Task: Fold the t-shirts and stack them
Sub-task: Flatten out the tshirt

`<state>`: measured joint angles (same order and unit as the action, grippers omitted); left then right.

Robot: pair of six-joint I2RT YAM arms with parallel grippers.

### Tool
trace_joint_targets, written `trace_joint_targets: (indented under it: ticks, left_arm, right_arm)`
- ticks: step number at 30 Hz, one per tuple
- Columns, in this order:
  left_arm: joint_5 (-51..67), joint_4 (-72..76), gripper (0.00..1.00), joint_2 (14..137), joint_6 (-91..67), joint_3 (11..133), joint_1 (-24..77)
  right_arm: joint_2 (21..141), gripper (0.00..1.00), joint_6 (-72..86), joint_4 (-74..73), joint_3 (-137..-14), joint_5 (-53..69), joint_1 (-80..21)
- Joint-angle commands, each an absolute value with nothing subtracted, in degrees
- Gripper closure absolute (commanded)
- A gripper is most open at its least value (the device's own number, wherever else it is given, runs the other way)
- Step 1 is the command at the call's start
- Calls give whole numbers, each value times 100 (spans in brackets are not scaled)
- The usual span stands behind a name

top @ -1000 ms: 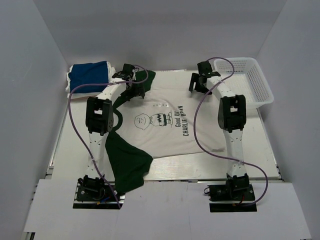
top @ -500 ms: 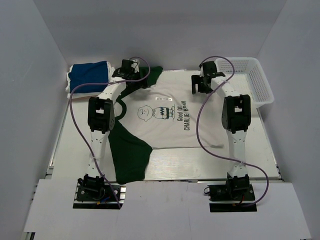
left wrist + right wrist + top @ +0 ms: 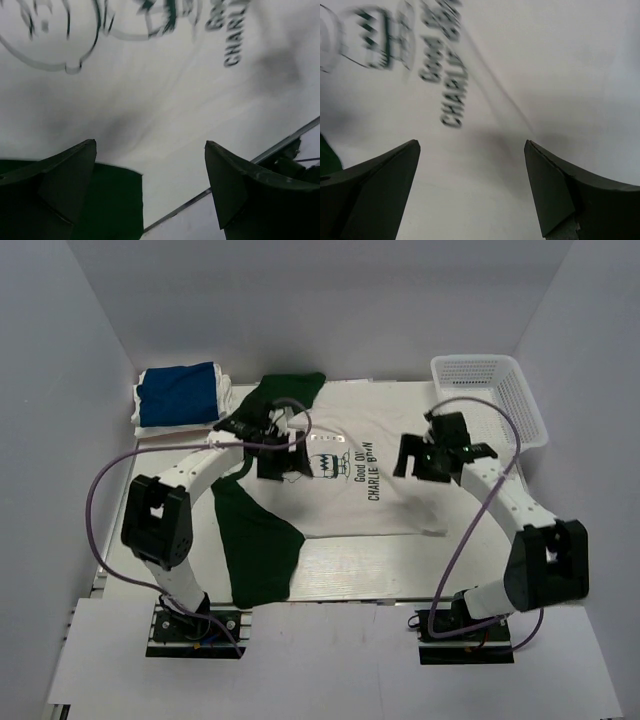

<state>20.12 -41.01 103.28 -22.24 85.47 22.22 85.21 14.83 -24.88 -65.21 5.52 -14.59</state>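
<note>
The table (image 3: 480, 560) bears everything. The white Charlie Brown t-shirt (image 3: 390, 502) lies flat across its middle, print up, and serves as the marker for the rest.

The white shirt's dark green sleeves and collar lie at its left side. One sleeve shows beyond the far left corner of the white shirt and the other spreads past its near left hem, almost to the table's near edge. The white mesh basket (image 3: 523, 408) stands off the white shirt's far right corner, apart from it. The royal blue t-shirt (image 3: 178, 395) lies folded beyond the far left corner.

The left gripper (image 3: 150, 150) hangs over the cartoon face with its jaws spread wide and nothing between them. Green cloth shows under one finger, and the white shirt's hem and the table edge show close by. The right gripper (image 3: 472, 145) hangs over the white shirt's right part, beside the lettering, jaws likewise spread wide and empty. Both wrist views are blurred.

Bare table lies along the white shirt's near hem and on its right, toward the basket.
</note>
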Motion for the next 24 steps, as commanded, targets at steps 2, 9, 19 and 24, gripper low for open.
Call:
trace_joint_targets:
  ticks: [2, 9, 19, 24]
  left_arm:
    - [1977, -4035, 1, 9608, -2811, 6682, 2206]
    - [1582, -3691, 1, 9018, -3164, 5363, 2259]
    - [1354, -3410, 1, 9166, -3217, 4825, 2259]
    - [1134, -3358, 1, 9299, -3217, 4501, 2259]
  right_arm:
    - [7709, 10, 2513, -3567, -5260, -956, -1275]
    - [7075, 10, 2418, -3287, -4289, -932, -616]
    - [7444, 11, 2004, -2742, -4166, 167, -334]
    - [7523, 58, 2030, -2663, -4034, 316, -264]
